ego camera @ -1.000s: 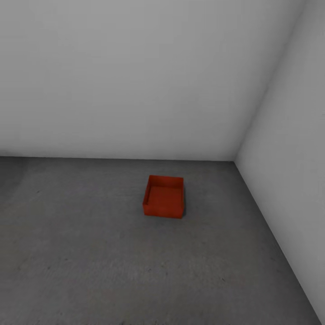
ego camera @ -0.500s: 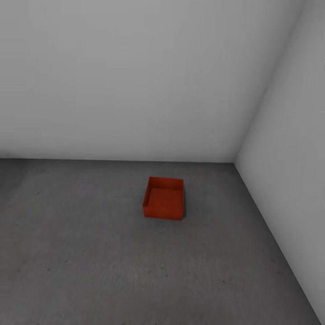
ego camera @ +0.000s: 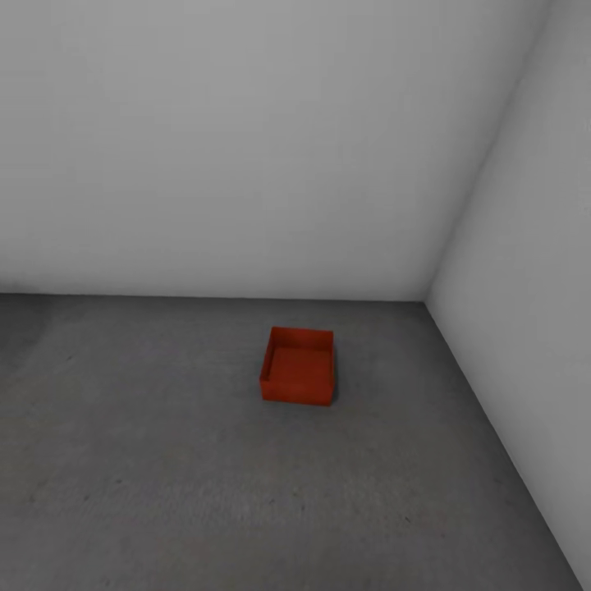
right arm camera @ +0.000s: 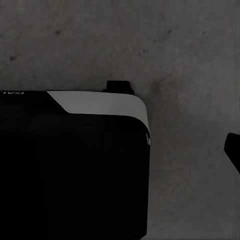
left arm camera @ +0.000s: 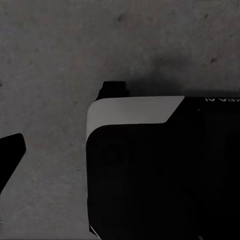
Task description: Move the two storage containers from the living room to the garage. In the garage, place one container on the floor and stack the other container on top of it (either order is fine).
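Note:
One orange-red open-top storage container (ego camera: 298,367) sits upright on the dark grey concrete floor (ego camera: 164,468) of the garage, a little way out from the corner of two white walls. Its inside looks empty. No arm reaches toward it in the head view. The left wrist view looks down at the concrete, with a dark fingertip (left arm camera: 11,150) at the picture's edge. The right wrist view shows a dark fingertip (right arm camera: 233,150) at its edge too. Nothing lies between or against these fingers.
The back wall (ego camera: 246,148) and the right wall (ego camera: 533,287) meet just behind and right of the container. Bare concrete stretches to the left and toward me. My black, white-trimmed body (left arm camera: 160,170) (right arm camera: 75,165) takes up much of both wrist views.
The whole head picture has slid slightly downward, so the camera has moved. The container stays where it was on the floor.

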`<state>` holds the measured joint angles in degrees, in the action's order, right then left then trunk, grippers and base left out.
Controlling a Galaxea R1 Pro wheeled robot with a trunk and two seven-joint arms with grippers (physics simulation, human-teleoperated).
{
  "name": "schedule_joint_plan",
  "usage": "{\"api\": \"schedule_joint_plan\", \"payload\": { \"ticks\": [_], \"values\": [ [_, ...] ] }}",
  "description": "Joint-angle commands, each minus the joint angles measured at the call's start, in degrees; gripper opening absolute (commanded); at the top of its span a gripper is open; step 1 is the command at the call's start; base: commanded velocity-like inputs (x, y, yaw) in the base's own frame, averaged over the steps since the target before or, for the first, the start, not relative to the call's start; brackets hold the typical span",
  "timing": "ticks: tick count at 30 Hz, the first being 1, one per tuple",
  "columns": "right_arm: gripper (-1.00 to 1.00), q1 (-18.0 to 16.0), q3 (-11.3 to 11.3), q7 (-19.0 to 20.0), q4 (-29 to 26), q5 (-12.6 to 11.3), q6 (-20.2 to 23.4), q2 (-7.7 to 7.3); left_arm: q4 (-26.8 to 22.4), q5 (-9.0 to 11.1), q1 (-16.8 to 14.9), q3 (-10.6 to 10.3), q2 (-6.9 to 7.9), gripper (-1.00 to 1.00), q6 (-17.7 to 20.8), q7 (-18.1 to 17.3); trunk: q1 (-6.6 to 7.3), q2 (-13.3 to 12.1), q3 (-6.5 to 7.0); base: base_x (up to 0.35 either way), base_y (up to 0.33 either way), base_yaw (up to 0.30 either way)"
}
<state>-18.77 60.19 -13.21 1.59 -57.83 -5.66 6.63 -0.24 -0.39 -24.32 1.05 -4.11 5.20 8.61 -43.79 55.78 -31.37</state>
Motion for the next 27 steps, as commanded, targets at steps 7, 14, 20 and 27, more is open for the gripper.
{"api": "schedule_joint_plan", "payload": {
  "ticks": [7, 14, 20, 27],
  "values": [
    [1.00, 0.0, 0.5, 0.0, 0.2, -0.5, -0.2, 0.05, 0.0, 0.0, 0.0, 0.1, 0.27, 1.00, 0.2, 0.2, 0.00, 0.0, 0.59, 0.000, 0.000, 0.000],
    [1.00, 0.0, 0.5, 0.0, 0.2, -0.5, -0.2, -0.02, 0.0, 0.0, 0.0, 0.1, 0.33, 1.00, 0.2, 0.2, 0.00, 0.0, 1.22, 0.000, 0.000, 0.000],
    [1.00, 0.0, 0.4, 0.0, 0.2, -0.5, -0.2, -0.04, 0.0, 0.0, 0.0, 0.1, 0.33, 1.00, 0.2, 0.2, 0.00, 0.0, 1.76, 0.000, 0.000, 0.000],
    [1.00, 0.0, 0.4, 0.0, 0.2, -0.5, -0.3, -0.04, 0.0, 0.0, 0.0, 0.1, 0.33, 1.00, 0.2, 0.2, 0.00, 0.0, 2.39, 0.000, 0.000, 0.000]
  ]
}}
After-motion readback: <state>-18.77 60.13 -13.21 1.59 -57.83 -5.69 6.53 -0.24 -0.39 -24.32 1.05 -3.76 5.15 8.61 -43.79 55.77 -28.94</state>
